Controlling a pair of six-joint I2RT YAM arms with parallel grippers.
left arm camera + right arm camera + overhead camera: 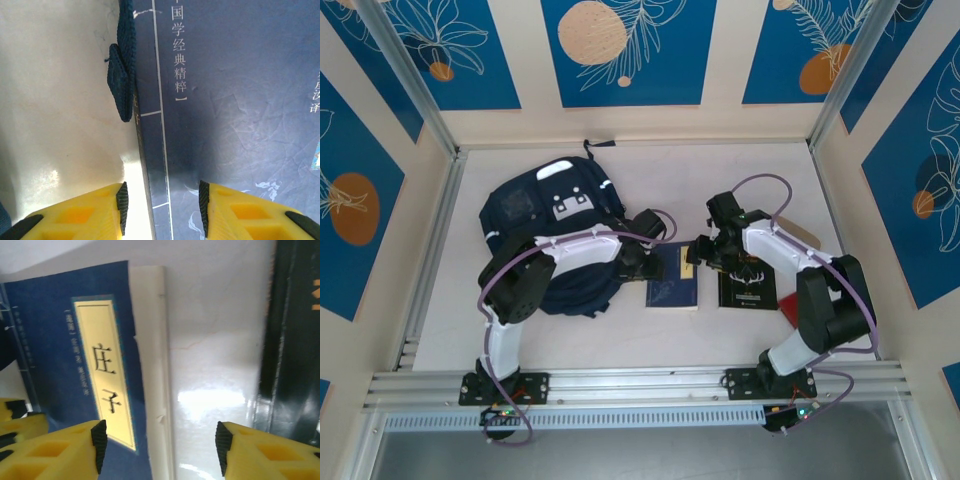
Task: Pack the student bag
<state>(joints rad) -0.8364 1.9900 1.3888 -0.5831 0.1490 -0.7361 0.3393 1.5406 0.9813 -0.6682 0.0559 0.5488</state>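
From above, the student bag (550, 235) lies at the left of the worktop (740, 170). The blue book (672, 278) is just to its right, long axis pointing away from the arms, so the book would likely go leftward and the left arm is nearer.

At the left wrist, the left jaws stand apart astride the book's edge, with a navy strap (122, 75) just ahead.

At the right wrist, the right jaws gape empty over that book's right edge.
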